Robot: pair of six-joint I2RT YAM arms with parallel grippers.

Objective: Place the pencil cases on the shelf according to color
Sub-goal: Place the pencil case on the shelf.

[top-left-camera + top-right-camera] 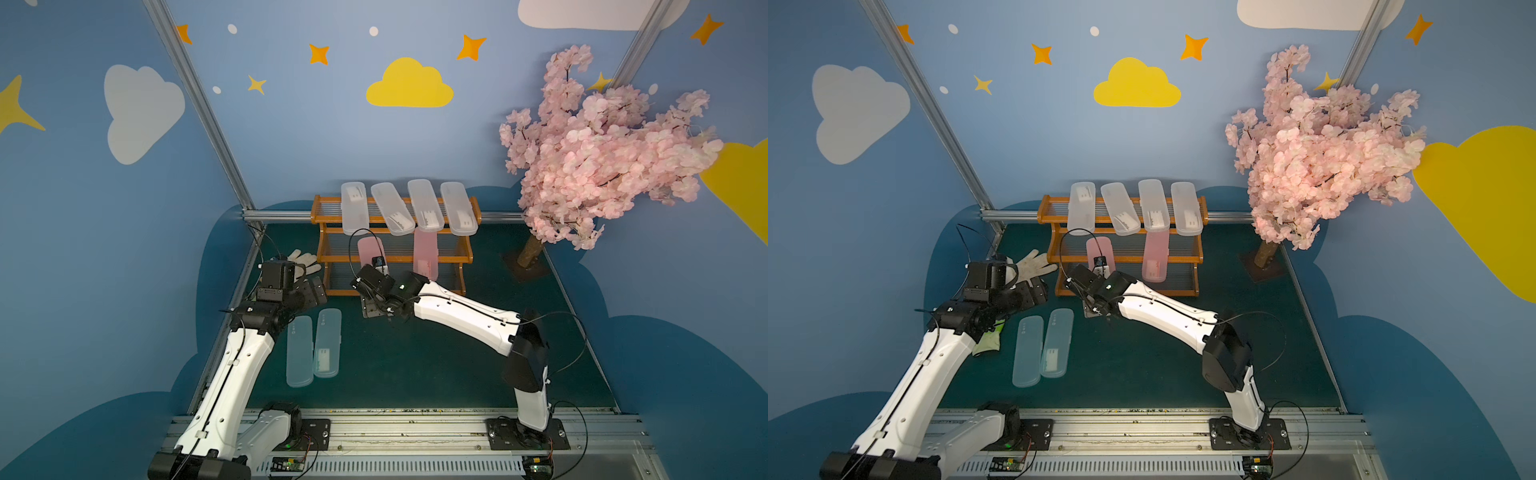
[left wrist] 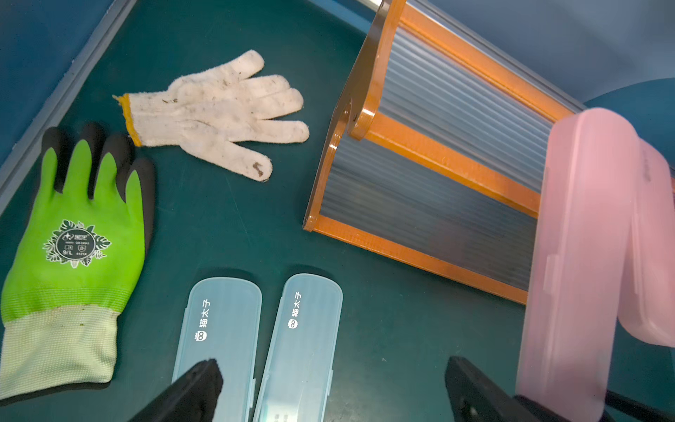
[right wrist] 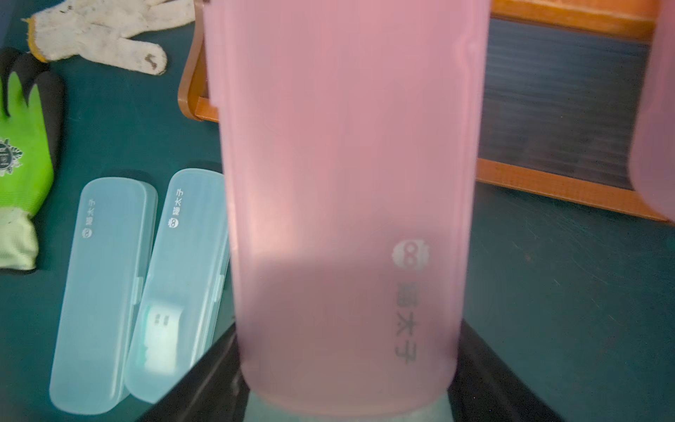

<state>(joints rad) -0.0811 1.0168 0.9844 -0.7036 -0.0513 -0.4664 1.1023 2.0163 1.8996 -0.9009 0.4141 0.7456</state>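
While the sorting stands part done, the stock reads as follows. Right gripper (image 1: 378, 268): closed across the near end of a pink pencil case (image 3: 347, 182), an end grip that leaves the far end free to reach in over the middle tier of the shelf (image 1: 465, 254); whether that end rests on the ribbed plastic cannot be told. Second pink pencil case (image 1: 425, 255): lying front to back on that tier, well to one side, so the held one has open space beside its colour mate. Clear-white pencil cases (image 1: 392, 210): four, side by side across the top tier, ends overhanging the front rail, that colour apparently complete. Light blue pencil cases (image 1: 300, 351) (image 1: 328, 343): two, flat and parallel on the green table mat (image 1: 415, 361), just beside each other, not yet shelved; the bottom tier looks unoccupied and is probably theirs. Left gripper (image 2: 332, 369): jaws wide, holding nothing, poised above the blue pair, likely in readiness for them. White cotton glove (image 2: 219, 113) and green glove (image 2: 80, 226): on the mat beside the shelf, no part of the sorting.
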